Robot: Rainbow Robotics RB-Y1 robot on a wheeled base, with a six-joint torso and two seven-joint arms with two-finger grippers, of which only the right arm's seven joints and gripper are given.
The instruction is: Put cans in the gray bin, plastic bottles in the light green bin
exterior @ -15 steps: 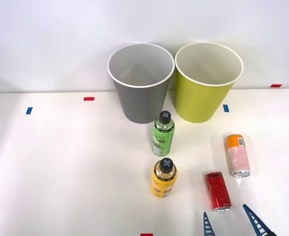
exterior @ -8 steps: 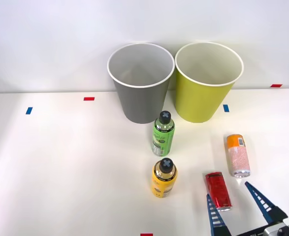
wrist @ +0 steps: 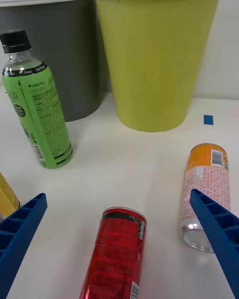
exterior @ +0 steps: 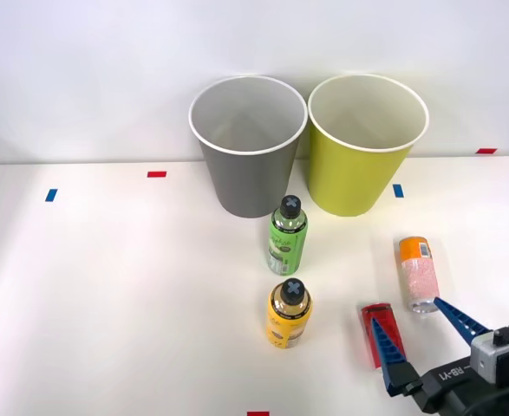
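Over the lying red can [exterior: 378, 334], right hand [exterior: 416, 334] spread wide, straddling it, fingers apart.

Right gripper [exterior: 417, 337] low, blue fingers [exterior: 388, 341] wide apart

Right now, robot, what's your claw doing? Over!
Right claw open, straddling the red can lying on the table. Nothing gripped. Orange-topped can lies close beside one finger. Both bins look empty.
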